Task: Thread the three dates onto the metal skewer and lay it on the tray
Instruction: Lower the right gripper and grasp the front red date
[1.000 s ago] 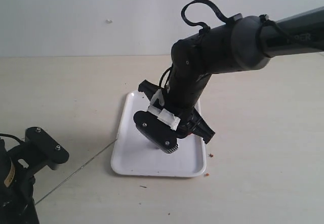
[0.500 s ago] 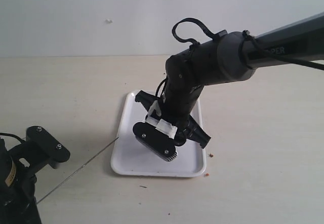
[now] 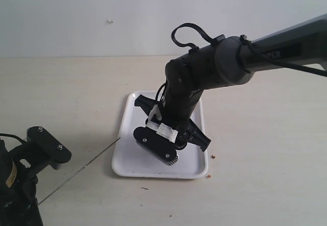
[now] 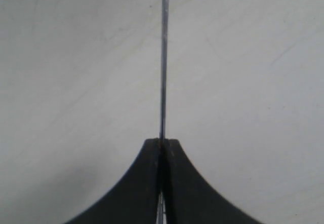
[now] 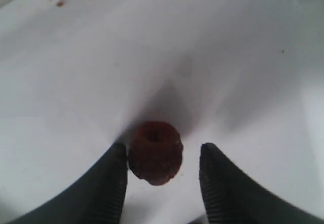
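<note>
One dark red-brown date [image 5: 154, 152] lies on the white tray [image 5: 228, 57], between the fingers of my right gripper [image 5: 163, 147]. That gripper is open, and the date touches one finger [image 5: 114, 178] while a gap separates it from the other. In the exterior view the right arm [image 3: 204, 77] reaches down onto the tray [image 3: 133, 159] and hides the date. Of the other two dates, only a sliver of one is visible. My left gripper [image 4: 162, 141] is shut on the thin metal skewer [image 4: 163, 57]. The skewer [image 3: 87, 164] slants from the lower left up to the tray's left rim.
Tiny reddish crumbs [image 3: 213, 156] lie on the pale table just off the tray's right front corner, and one crumb [image 5: 59, 3] sits on the tray. The left arm [image 3: 20, 180] fills the front left corner. A pale wall stands behind the table.
The right arm has shifted left and sunk lower over the tray. The left arm and the skewer have stayed put.
</note>
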`<state>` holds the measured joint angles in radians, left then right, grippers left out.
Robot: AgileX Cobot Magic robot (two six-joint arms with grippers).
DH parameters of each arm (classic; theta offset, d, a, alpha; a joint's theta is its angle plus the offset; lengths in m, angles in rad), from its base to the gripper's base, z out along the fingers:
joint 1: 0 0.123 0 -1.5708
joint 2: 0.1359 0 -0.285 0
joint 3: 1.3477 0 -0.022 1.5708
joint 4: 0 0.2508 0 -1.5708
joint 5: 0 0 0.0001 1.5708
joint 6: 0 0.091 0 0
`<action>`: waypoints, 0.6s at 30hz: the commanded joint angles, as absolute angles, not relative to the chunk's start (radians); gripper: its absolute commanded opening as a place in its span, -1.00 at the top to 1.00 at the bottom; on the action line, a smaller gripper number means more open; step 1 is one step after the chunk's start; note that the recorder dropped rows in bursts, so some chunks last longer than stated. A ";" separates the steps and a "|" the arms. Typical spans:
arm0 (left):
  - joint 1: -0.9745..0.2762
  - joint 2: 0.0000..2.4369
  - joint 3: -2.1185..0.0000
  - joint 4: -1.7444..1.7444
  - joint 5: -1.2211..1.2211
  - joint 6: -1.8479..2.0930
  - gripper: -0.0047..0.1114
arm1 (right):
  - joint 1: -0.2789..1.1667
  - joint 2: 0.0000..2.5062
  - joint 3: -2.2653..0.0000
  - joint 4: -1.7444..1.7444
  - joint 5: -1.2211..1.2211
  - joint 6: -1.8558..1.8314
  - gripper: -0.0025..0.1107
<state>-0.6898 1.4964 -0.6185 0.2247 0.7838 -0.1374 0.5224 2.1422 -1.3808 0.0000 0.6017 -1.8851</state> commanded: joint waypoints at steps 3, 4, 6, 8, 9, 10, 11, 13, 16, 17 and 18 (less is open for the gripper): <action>-0.688 1.490 -0.617 0.217 0.780 -0.142 0.92 | 0.524 2.163 -1.383 0.000 0.594 -1.891 0.21; -0.688 1.490 -0.617 0.217 0.780 -0.142 0.92 | 0.524 2.163 -1.383 0.000 0.594 -1.891 0.25; -0.688 1.490 -0.617 0.217 0.780 -0.142 0.92 | 0.524 2.163 -1.383 0.000 0.594 -1.891 0.34; -0.688 1.490 -0.617 0.217 0.780 -0.142 0.92 | 0.524 2.163 -1.383 0.000 0.594 -1.891 0.38; -0.688 1.490 -0.617 0.217 0.780 -0.142 0.92 | 0.524 2.163 -1.383 0.000 0.594 -1.891 0.38; -0.688 1.490 -0.617 0.217 0.780 -0.142 0.92 | 0.524 2.163 -1.383 0.000 0.594 -1.891 0.38; -0.688 1.490 -0.617 0.217 0.780 -0.142 0.92 | 0.524 2.163 -1.383 0.000 0.594 -1.891 0.38; -0.688 1.490 -0.617 0.217 0.780 -0.142 0.92 | 0.524 2.163 -1.383 0.000 0.592 -1.884 0.40; -0.688 1.490 -0.617 0.217 0.776 -0.140 0.92 | 0.524 2.163 -1.383 0.000 0.583 -1.880 0.44; -0.688 1.490 -0.617 0.217 0.773 -0.138 0.92 | 0.524 2.163 -1.383 0.000 0.576 -1.880 0.47; -0.688 1.490 -0.617 0.222 0.772 -0.138 0.92 | 0.524 2.163 -1.383 0.000 0.571 -1.874 0.49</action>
